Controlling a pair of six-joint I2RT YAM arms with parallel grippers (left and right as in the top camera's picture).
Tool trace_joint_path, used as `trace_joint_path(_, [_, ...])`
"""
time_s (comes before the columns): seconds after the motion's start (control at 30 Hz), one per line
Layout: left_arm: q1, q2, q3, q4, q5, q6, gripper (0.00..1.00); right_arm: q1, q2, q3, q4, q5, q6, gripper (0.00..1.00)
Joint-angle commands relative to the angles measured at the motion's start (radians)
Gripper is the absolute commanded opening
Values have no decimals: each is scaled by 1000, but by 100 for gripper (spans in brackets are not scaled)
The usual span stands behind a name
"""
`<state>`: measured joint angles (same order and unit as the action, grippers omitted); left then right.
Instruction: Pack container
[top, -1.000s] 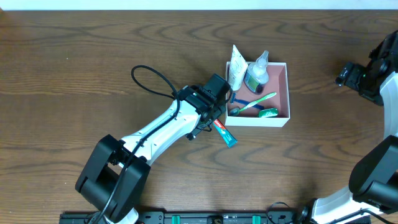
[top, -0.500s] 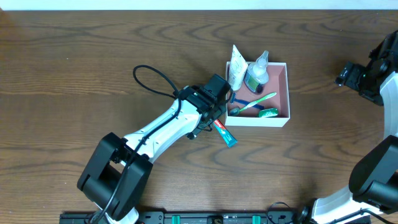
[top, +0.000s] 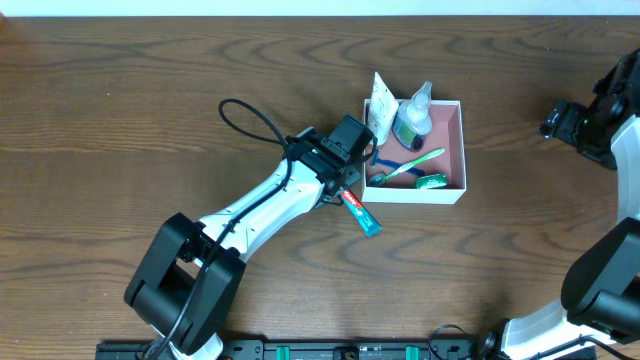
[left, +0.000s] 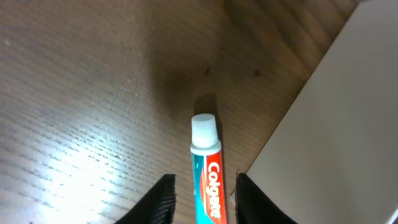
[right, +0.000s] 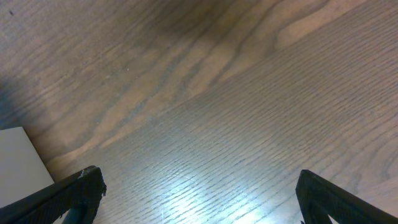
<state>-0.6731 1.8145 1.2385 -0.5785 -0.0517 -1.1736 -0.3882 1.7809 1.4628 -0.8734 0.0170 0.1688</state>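
The word "Colgate" runs in white lettering along the red-and-teal toothpaste tube (left: 206, 171).

Your left gripper (left: 204, 200) straddles a toothpaste tube (left: 207, 171). You see a dark fingertip (left: 158, 200) on each side of it, and a sliver of gap shows between each tip and the tube, so the jaws are not pinching it. The tube runs straight ahead from between the tips. Its white cap (left: 204, 132) is at the far end, and its red and teal body with Colgate lettering is nearer. Off to one side of the fingers, the container (left: 336, 124) shows a plain white wall just beside the tube. The wood-grain table (left: 93, 93) fills the rest, with a dark shadow just past the cap.
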Motion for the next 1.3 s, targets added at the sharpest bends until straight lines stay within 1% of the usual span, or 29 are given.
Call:
trace_joint_path(0.0, [3, 11, 0, 14, -28, 6, 13, -4, 7, -2, 0, 5, 10, 99])
trace_joint_path(0.03, [3, 11, 0, 21, -28, -3, 8, -4, 7, -2, 0, 5, 10, 99])
trace_joint_path(0.07, [3, 11, 0, 25, -28, -18, 6, -4, 7, -2, 0, 5, 10, 99])
trace_joint_path(0.13, [3, 11, 0, 40, -27, -36, 6, -4, 7, -2, 0, 5, 10, 99])
trace_joint_path(0.3, [2, 11, 0, 72, -26, -35, 6, -4, 7, -2, 0, 5, 10, 99])
trace_joint_path(0.6, [-2, 39, -2, 80, 2, -35, 6, -4, 7, -2, 0, 5, 10, 99])
trace_joint_path(0.73, [-2, 66, -4, 98, 41, -35, 6, -4, 7, -2, 0, 5, 10, 99])
trace_joint_path(1.27, [-2, 77, -11, 113, 45, -28, 6, -4, 7, -2, 0, 5, 10, 99])
